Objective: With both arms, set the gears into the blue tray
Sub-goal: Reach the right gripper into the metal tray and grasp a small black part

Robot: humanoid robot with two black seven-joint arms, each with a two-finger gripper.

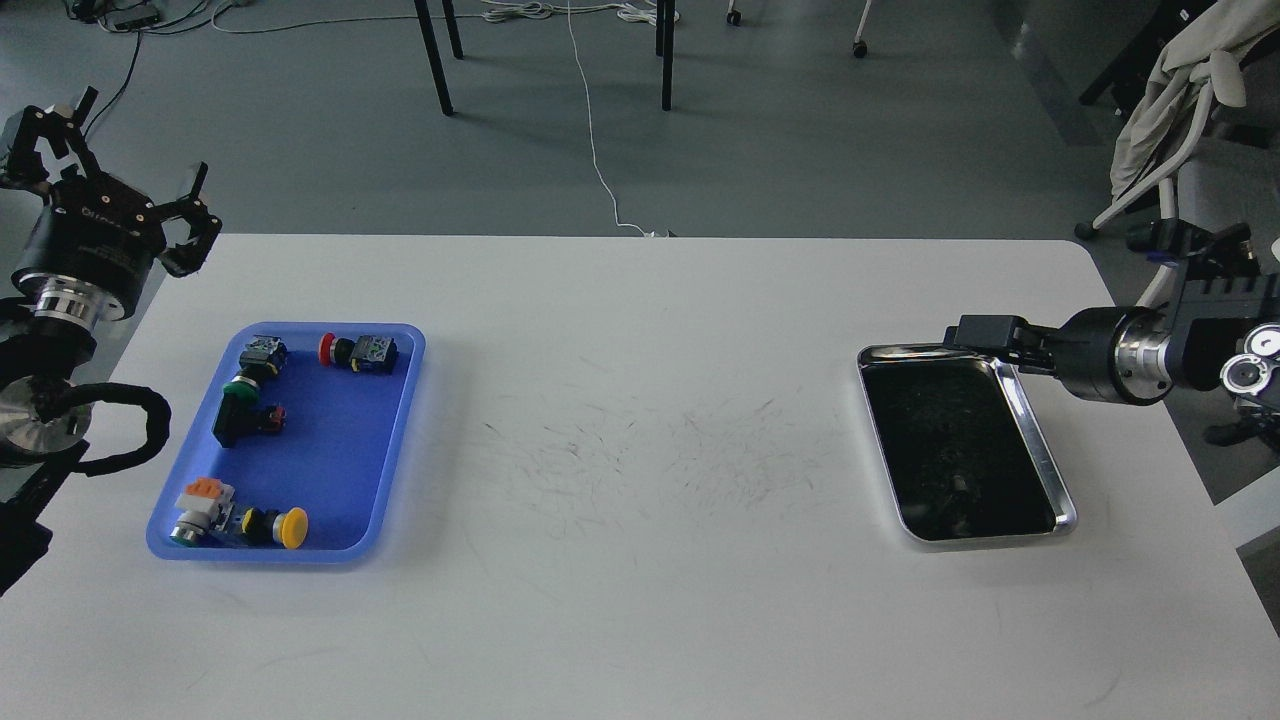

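The blue tray (408,400) lies on the left of the white table and holds several coloured-cap push-button switches (358,352). I cannot make out the gears; the dark inside of the steel tray (1040,450) on the right shows only faint marks. My left gripper (118,172) hangs open beyond the table's far left corner, above and behind the blue tray. My right gripper (985,333) reaches in from the right, low over the steel tray's far rim. It is seen side-on as one dark bar, so its fingers cannot be told apart.
Scuff marks cover the middle of the table (640,450). Beyond the far edge are chair legs (435,60) and a white cable (595,150) on the floor. A chair with cloth (1170,110) stands at the far right.
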